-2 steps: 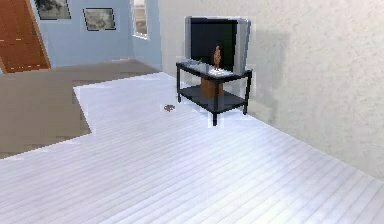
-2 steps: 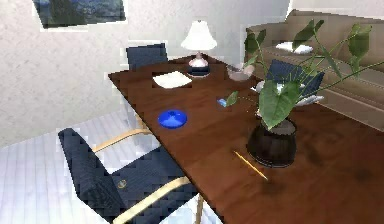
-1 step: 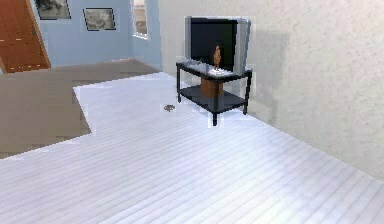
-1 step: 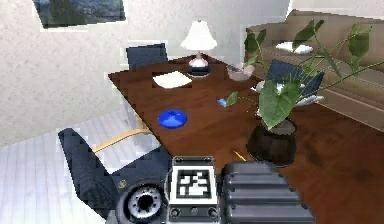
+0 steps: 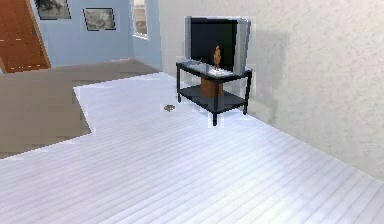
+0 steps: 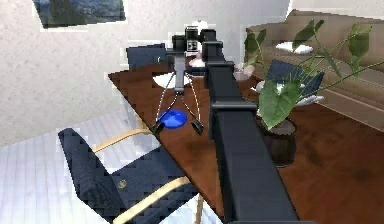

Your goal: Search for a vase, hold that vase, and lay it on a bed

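- Arm side view: a dark pot (image 6: 276, 142) right of my arm (image 6: 235, 150) holds a broad-leaved plant (image 6: 285, 92). It stands on the tabletop (image 6: 140, 88).
- A blue dish (image 6: 172, 122) lies near the tabletop's left edge; its contents cannot be made out.
- My gripper (image 6: 179, 119) hangs at that dish. I cannot tell whether I grasp anything.
- Forward view: a slim orange-brown upright shape (image 5: 216, 57), possibly the vase, stands at the TV stand's (image 5: 236, 72) top front edge, before the TV (image 5: 215, 33).
- A brown pot-shaped thing (image 5: 210, 87) sits on its lower shelf.

Fwd view: 1 TV (image 5: 215, 40), 1 TV stand (image 5: 213, 88), 2 framed pictures (image 5: 52, 8) (image 5: 99, 18), 1 door (image 5: 20, 35). Arm side view: 3 blue chairs (image 6: 115, 180) (image 6: 147, 55), 1 wooden table (image 6: 148, 100), 1 potted plant (image 6: 280, 100), 1 sofa (image 6: 350, 90), 1 wall picture (image 6: 80, 10).
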You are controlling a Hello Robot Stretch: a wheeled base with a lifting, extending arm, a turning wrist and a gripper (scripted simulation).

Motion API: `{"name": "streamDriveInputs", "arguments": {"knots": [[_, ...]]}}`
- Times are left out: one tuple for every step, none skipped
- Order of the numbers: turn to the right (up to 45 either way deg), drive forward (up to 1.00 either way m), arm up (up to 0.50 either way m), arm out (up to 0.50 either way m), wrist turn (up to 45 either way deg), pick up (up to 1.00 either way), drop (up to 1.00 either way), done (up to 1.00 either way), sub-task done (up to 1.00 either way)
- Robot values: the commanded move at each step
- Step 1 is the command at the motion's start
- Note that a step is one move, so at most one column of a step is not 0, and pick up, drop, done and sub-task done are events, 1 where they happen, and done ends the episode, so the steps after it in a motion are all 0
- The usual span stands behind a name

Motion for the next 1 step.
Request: {"name": "streamDriveInputs", "arguments": {"knots": [[0.0, 0.0, 0.0, 0.0, 45.0, 0.0, 0.0, 0.0, 0.0]]}}
